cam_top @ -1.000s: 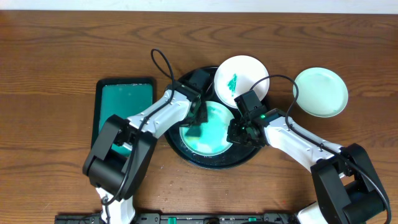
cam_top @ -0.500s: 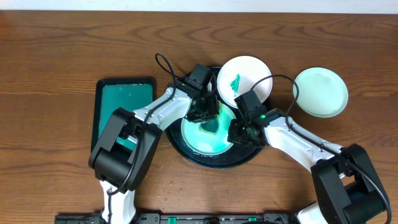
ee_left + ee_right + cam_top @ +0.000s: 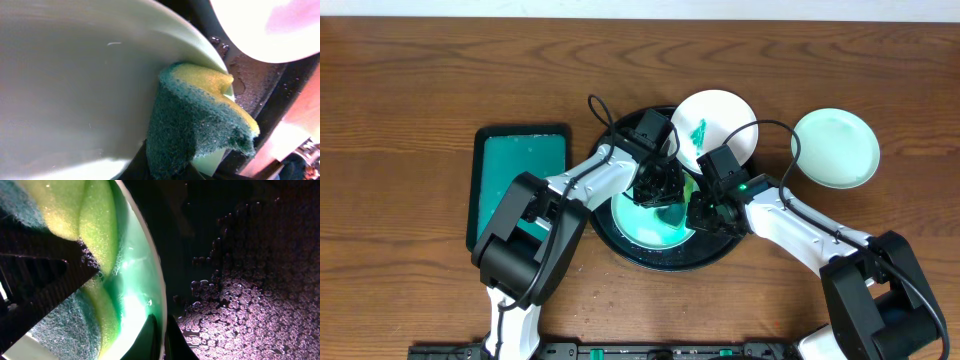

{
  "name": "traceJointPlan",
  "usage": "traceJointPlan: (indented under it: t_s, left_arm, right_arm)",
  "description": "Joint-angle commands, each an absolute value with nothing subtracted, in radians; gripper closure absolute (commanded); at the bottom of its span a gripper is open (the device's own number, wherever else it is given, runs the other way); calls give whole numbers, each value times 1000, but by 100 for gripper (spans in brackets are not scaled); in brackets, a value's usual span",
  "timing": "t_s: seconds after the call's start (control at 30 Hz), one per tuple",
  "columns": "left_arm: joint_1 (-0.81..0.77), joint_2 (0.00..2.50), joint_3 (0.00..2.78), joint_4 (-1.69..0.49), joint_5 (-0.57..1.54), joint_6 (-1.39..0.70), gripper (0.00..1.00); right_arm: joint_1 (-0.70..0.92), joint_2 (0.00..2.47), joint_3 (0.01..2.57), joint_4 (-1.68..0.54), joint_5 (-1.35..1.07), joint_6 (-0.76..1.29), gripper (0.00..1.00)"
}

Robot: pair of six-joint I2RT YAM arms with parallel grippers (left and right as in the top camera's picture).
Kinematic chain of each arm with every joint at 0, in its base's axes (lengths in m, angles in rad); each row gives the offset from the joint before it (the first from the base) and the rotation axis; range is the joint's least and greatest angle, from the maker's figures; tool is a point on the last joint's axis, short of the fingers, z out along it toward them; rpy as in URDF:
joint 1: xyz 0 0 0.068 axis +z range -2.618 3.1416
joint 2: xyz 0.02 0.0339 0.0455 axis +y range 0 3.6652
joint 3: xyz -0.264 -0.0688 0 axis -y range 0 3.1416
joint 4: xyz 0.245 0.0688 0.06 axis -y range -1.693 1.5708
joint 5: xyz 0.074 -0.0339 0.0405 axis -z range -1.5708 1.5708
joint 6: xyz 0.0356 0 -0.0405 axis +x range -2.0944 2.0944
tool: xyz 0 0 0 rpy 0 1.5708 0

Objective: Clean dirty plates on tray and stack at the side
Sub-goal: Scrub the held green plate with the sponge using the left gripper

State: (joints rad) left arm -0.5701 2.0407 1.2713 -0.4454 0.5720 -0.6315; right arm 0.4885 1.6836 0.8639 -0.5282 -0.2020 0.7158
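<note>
Two claws (image 3: 660, 190) (image 3: 703, 212), one sponge (image 3: 200, 125), three plates (image 3: 638, 224) (image 3: 718, 118) (image 3: 835, 148)

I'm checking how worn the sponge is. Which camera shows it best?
Left wrist: the sponge fills the middle, yellow foam and green scouring face sharp, pressed against the plate. Right wrist shows parts of it, behind a dark finger. Overhead, the left gripper hides part of it.

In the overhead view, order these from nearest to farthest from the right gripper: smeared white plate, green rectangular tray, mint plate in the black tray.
1. Mint plate in the black tray: touching the right gripper, on its left.
2. Smeared white plate: beyond it, at the tray's far edge.
3. Green rectangular tray: far off to its left.
</note>
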Motion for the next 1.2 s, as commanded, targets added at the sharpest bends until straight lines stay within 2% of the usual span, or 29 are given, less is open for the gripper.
traceJointPlan:
  t_s: [0.0, 0.13, 0.37, 0.7, 0.9, 1.17]
  left_arm:
    - [-516, 2099, 1237, -525, 350, -630, 93]
    - [-439, 2098, 1237, -582, 278, -629, 93]
    - [-355, 2096, 1252, -644, 274, -591, 93]
    - [-396, 2043, 1374, -831, 110, -528, 93]
    - [-451, 1943, 1401, -909, 83, -487, 93]
    - [-430, 1828, 1401, -964, 13, -490, 93]
  right_arm:
    - [503, 1702, 849, -550, -192, 691, 98]
    - [503, 1702, 849, -550, -191, 691, 98]
    - [503, 1702, 849, -550, -191, 691, 98]
    - [505, 1702, 849, -547, -188, 702, 98]
    - [504, 1702, 849, -543, -188, 702, 99]
    - [506, 1702, 849, -542, -188, 702, 98]
